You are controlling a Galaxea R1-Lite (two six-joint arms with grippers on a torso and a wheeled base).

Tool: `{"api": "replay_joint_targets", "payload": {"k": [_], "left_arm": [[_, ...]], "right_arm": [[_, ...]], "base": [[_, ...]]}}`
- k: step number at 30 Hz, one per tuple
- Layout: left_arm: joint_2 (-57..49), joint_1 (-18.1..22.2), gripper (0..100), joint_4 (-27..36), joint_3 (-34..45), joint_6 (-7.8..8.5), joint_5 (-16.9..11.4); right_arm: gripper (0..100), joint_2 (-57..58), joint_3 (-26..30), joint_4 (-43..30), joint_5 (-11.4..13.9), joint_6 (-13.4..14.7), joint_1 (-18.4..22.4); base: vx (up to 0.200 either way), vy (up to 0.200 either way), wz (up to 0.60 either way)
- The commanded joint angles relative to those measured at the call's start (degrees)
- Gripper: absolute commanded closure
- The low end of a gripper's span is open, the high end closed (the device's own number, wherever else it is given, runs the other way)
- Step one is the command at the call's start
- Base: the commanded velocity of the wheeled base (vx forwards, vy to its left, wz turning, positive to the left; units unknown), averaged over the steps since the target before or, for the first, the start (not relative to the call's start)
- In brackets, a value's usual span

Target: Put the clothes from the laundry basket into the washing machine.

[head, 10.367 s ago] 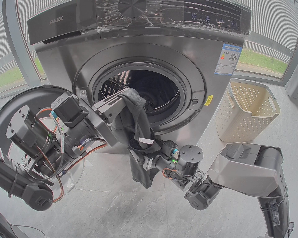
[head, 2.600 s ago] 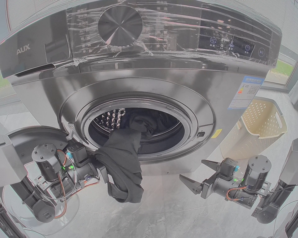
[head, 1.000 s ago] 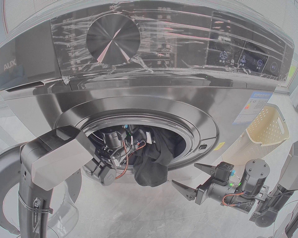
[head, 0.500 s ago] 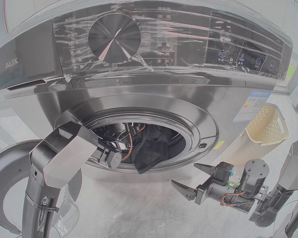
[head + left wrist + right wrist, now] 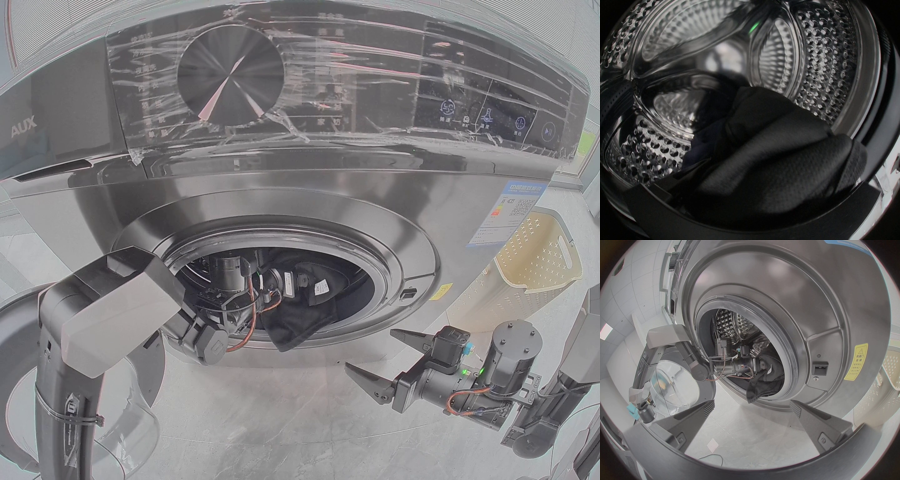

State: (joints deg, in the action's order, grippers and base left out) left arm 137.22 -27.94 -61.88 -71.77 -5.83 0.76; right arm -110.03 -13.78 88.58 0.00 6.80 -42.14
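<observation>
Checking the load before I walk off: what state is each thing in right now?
Washing machine door: open.
Black garment: mostly in the drum, one flap draped over its rim.
Laundry basket: upright.
Right pincer: open, empty.
Left pincer: inside the drum mouth.

washing machine (image 5: 325, 187): brand lettering (image 5: 24, 128) | blue label (image 5: 509, 212) | yellow warning sticker (image 5: 856, 362)

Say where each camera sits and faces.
Head view: on the head, facing down at the washing machine; left arm in its door opening, right gripper open.
Left wrist view: at that opening, facing into the drum and black garment.
Right wrist view: low, facing the machine's front past its own fingers.
Shared: head and right wrist views show the garment over the opening's rim.
</observation>
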Motion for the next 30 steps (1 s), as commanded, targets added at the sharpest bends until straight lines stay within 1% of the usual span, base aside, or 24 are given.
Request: {"api": "replay_joint_targets", "payload": {"k": [1,6,10,13,15,16,17,23,26,28,30], "left_arm": [[-5.1,-1.8,0,1.8,7.3,0.2,-2.2],[-7.0,-3.2,0,2.5,11.9,0.64,-5.6],[-7.4,-4.1,0,1.8,12.8,0.64,-8.1],[-6.8,-4.5,0,1.6,11.8,0.73,-8.6],[-6.2,-4.8,0,1.5,11.0,0.64,-8.6],[-4.7,-5.2,0,1.1,10.0,0.47,-8.1],[-3.6,-5.2,100,0.4,9.3,0.55,-8.1],[1.6,-4.9,100,-1.5,3.2,0.03,-7.0],[4.3,-4.2,100,-3.2,-1.6,-0.24,-3.6],[5.7,-3.7,100,-4.1,-4.4,-0.76,-1.3],[7.5,-2.7,100,-4.4,-9.1,-1.73,2.2]], "right_arm": [[0,0.2,0.0,0.0,0.0,0.0,0.0],[0,0.1,0.0,0.0,0.0,0.0,0.0],[0,-0.1,-0.2,0.0,0.0,0.1,0.0],[0,-0.3,-0.2,0.0,0.0,0.1,0.0],[0,-0.3,-0.2,0.0,0.0,0.1,0.0],[0,-0.3,-0.3,0.0,0.0,0.1,0.0],[0,-0.4,-0.3,0.0,0.0,0.1,0.0],[0,-0.4,-0.2,0.0,0.0,0.1,0.0],[0,-0.4,-0.2,0.0,0.0,0.1,0.0],[0,-0.5,-0.2,0.0,0.0,0.1,0.0],[0,-1.0,-0.3,0.0,0.0,0.1,-0.1]], "base": [[0.0,0.0,0.0],[0.0,0.0,0.0],[0.0,0.0,0.0],[0.0,0.0,0.0],[0.0,0.0,0.0],[0.0,0.0,0.0],[0.0,0.0,0.0],[0.0,0.0,0.0],[0.0,0.0,0.0],[0.0,0.0,0.0],[0.0,0.0,0.0]]}}
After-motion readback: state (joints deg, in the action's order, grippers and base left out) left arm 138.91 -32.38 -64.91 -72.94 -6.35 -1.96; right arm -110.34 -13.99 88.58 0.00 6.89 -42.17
